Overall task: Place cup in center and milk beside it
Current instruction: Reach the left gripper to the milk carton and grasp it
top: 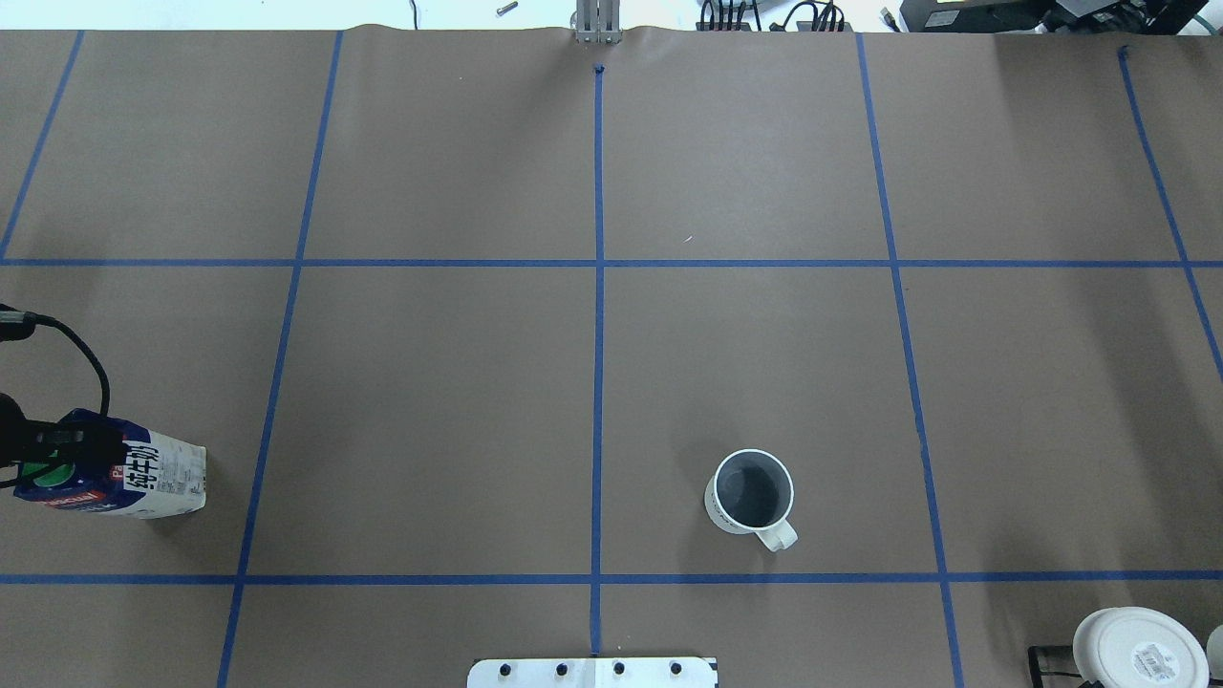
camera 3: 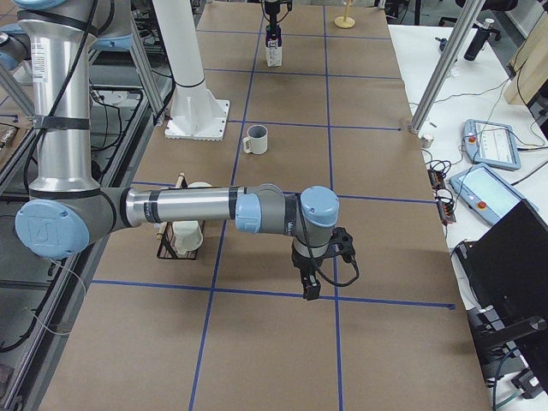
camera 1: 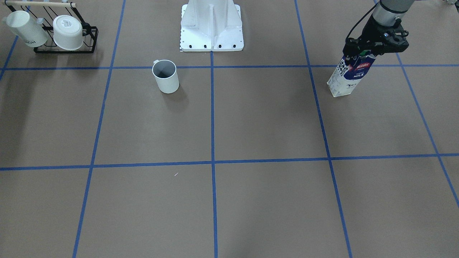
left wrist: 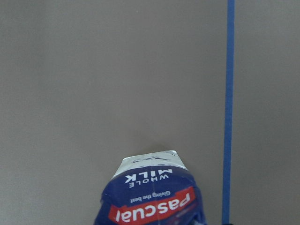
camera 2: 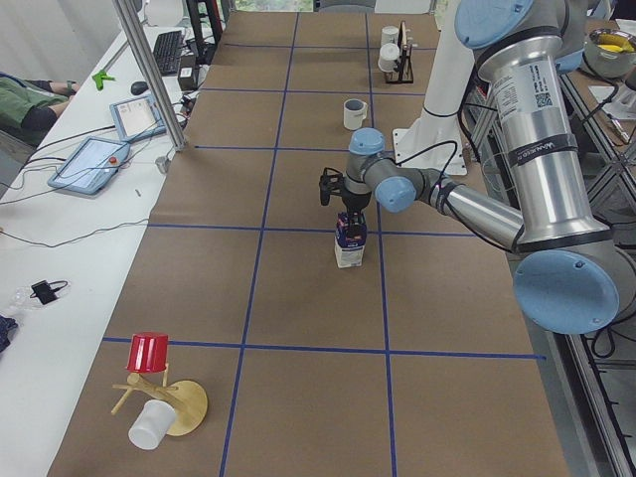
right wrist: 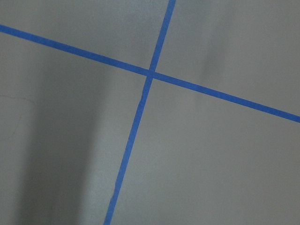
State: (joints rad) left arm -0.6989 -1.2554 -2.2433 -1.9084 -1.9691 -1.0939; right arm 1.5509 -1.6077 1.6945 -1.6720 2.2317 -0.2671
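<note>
The milk [camera 1: 349,77] is a blue and white carton at the table's left end; it also shows in the overhead view [top: 143,475] and the left wrist view [left wrist: 152,197]. My left gripper [camera 1: 362,53] is closing on its top by the green cap, and the carton's base looks to be at the table surface. The cup [camera 1: 165,77], a plain white mug, stands upright near the robot base, right of the centre line [top: 752,492]. My right gripper [camera 3: 309,291] shows only in the exterior right view, low over a tape line, and it is open.
A black rack [camera 1: 89,39] with two other white cups stands at the robot's near right corner [top: 1046,659]. The white robot base [camera 1: 211,28] is behind the mug. A red cup [camera 2: 149,351] and a wooden stand [camera 2: 184,402] lie at the far left end.
</note>
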